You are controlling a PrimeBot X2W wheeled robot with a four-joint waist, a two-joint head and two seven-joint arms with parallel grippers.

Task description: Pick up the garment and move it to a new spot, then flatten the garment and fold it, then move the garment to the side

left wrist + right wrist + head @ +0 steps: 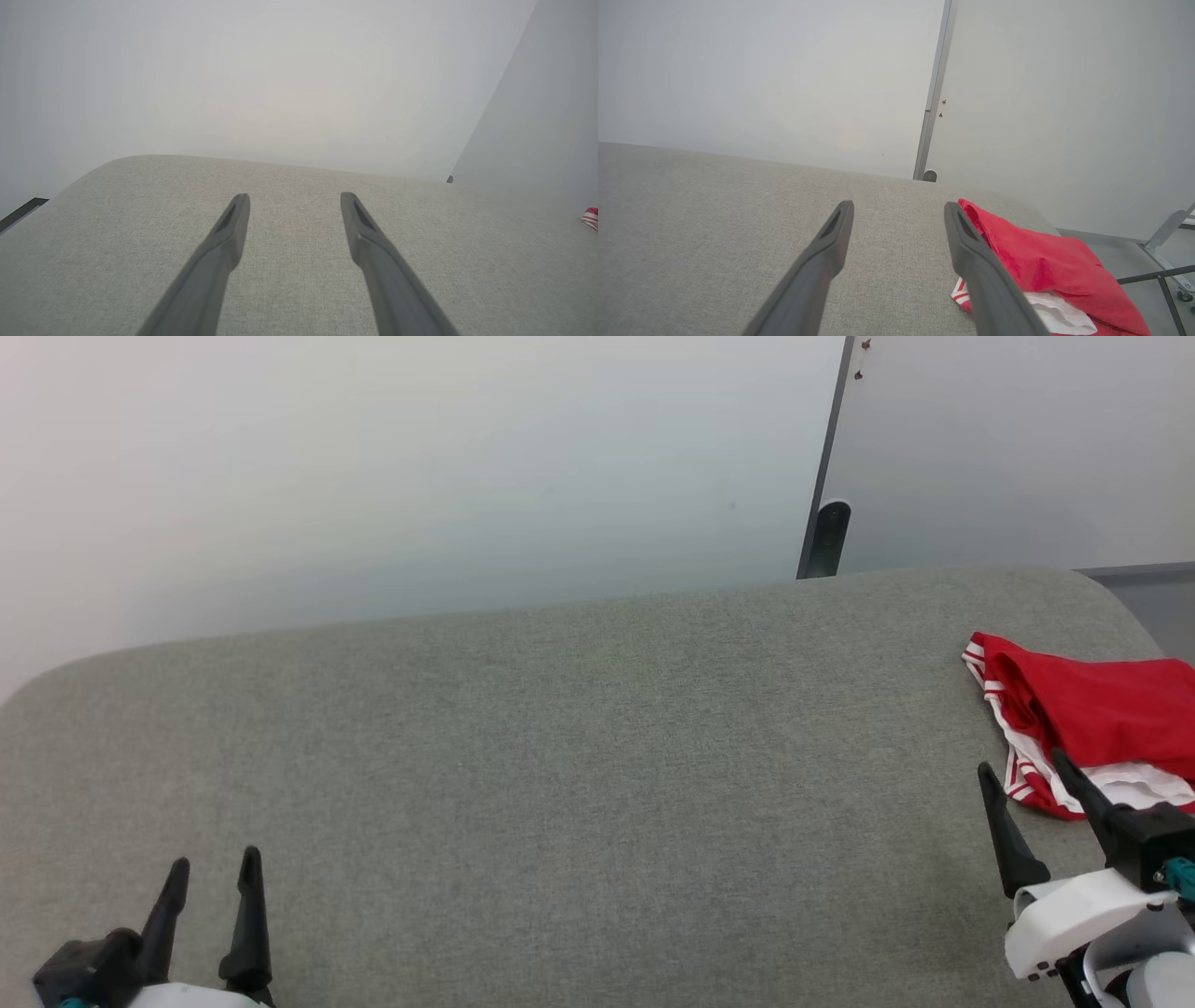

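The garment (1102, 709), a red shirt with white parts and red-and-white stripe trim, lies folded at the right end of the grey fabric surface (560, 756); its lettering is hidden. In the right wrist view the garment (1045, 266) lies just right of my right fingers. My right gripper (1022, 775) stands open beside the garment's left edge, one finger crossing the cloth in the head view, nothing between the fingers. My left gripper (213, 873) is open at the lower left, far from the garment. A sliver of the garment (591, 217) shows at the left wrist view's right edge.
A pale wall rises behind the surface, with a dark vertical post (826, 476) and a panel to its right. Floor and a metal frame (1162, 261) lie beyond the surface's right end. The surface's corners are rounded.
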